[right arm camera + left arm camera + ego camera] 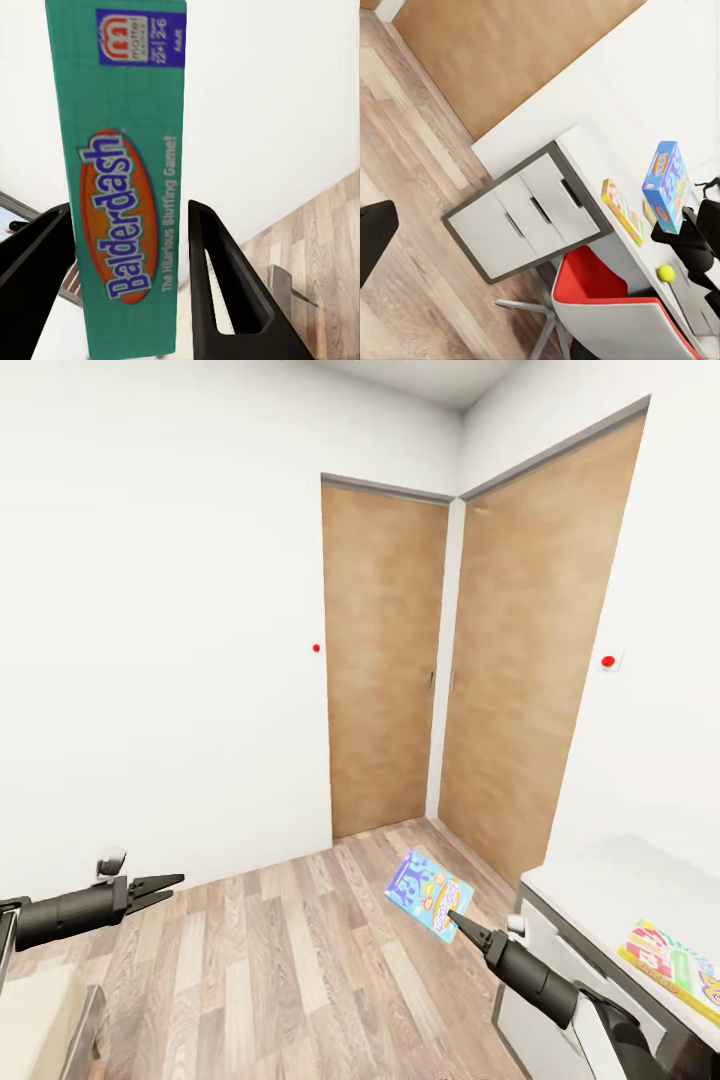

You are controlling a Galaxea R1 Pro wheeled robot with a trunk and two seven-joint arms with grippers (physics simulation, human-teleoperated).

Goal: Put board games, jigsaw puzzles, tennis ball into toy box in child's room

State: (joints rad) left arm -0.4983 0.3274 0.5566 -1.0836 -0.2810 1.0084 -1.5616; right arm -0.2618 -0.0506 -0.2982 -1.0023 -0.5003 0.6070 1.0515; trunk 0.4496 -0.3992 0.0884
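Note:
My right gripper is shut on the blue board game, holding it in the air above the wood floor, just left of the table. In the right wrist view the fingers clamp the game's green Balderdash edge. Another board game, yellow, green and red, lies flat on the table; the left wrist view shows it near the tennis ball and the held blue game. My left gripper hangs open and empty at the left. The toy box is out of view, and a jigsaw puzzle on the table is partly hidden behind the held blue game.
Two closed wooden doors meet in the far corner. The table has pale drawers, and a red chair is pushed up to it. A beige bed corner with a grey edge sits at the lower left.

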